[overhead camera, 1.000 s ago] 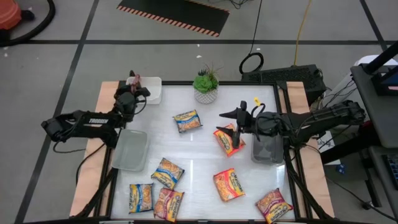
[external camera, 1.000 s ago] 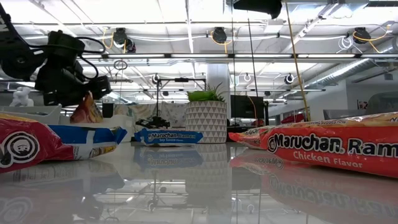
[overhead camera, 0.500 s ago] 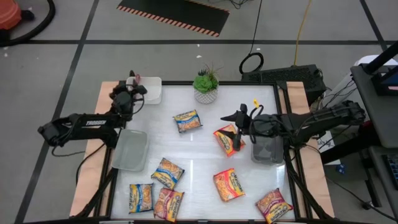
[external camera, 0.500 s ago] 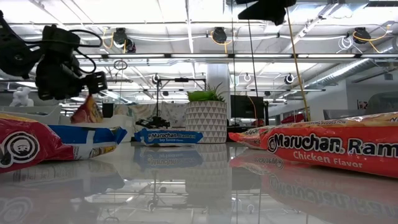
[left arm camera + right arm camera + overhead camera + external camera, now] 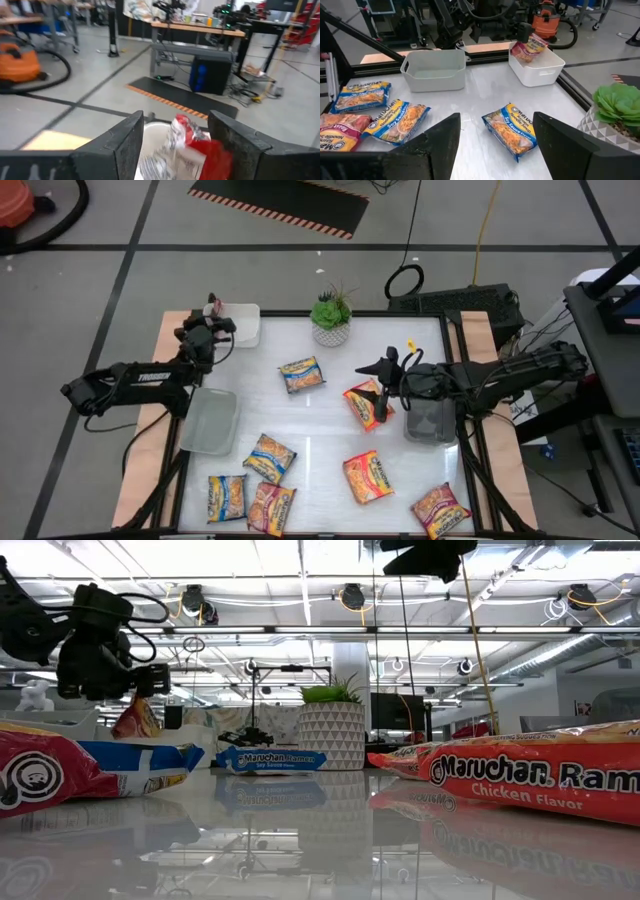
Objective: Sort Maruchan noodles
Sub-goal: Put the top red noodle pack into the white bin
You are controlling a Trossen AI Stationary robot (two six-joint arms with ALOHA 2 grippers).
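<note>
- my left gripper (image 5: 175, 122) has its fingers apart with nothing pinched between them. they have narrowed a little in the last second, and i have lifted slightly above the drop point.
- just below and ahead of those fingers, the dark red packet (image 5: 192, 147) stands crumpled and leaning in the white tray (image 5: 248, 330) at the table's back-left corner. it has stayed there while i rose, so i judge this drop finished.
- nearer the front on my left side, the grey tray (image 5: 208, 423) looks empty from above.
- across the table, seven noodle packets lie loose: a blue-and-yellow packet (image 5: 300, 373) in the middle, three clustered at the front left, and two orange ones and a dark red one on the right.
- farthest from me, my right gripper (image 5: 383, 402) hangs with its fingers spread wide over an orange-red packet (image 5: 360, 402), beside the second grey tray. it has barely moved, and i cannot tell whether it touches the packet.
- in my judgement, one dark red packet is sorted and most of the work remains. next, my left arm should swing back to the front-left cluster.
</note>
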